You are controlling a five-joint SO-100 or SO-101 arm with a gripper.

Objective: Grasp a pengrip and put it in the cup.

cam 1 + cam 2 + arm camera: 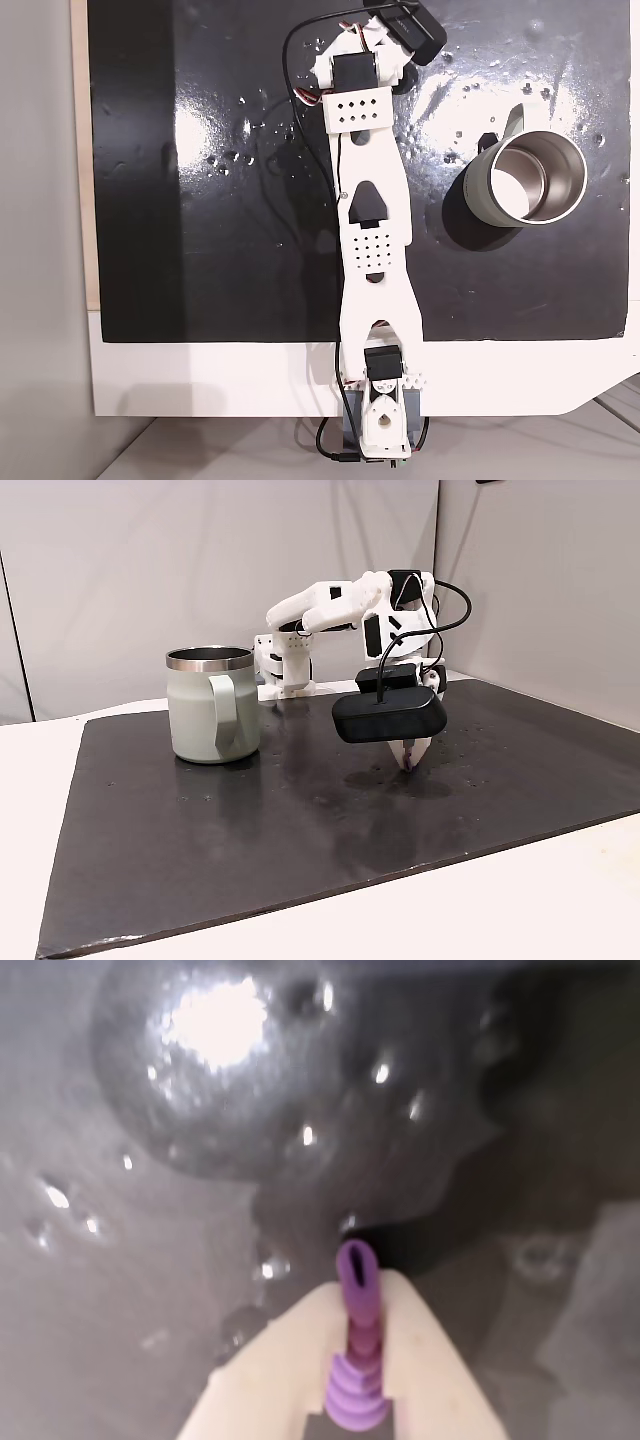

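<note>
Hand [362,1360] clamped on the light-purple ribbed pengrip [356,1345], long axis running out along the fingers, tip poking past them. Low over the black mat [250,820], well apart from the steel cup [212,705], rim open upward.

The pengrip [357,1345] is a small purple ribbed tube, seen in the wrist view pinched between the two pale jaws, its open end poking out past their tips and its ribbed end nearer the camera. It sits close above the dark mat. In a fixed view only a sliver of it shows at the jaw tips [407,767].

The cup [527,178] stands upright on the mat, well apart from the pengrip. It is grey-green outside with a handle, a shiny steel rim and a shiny inside [212,703].
</note>
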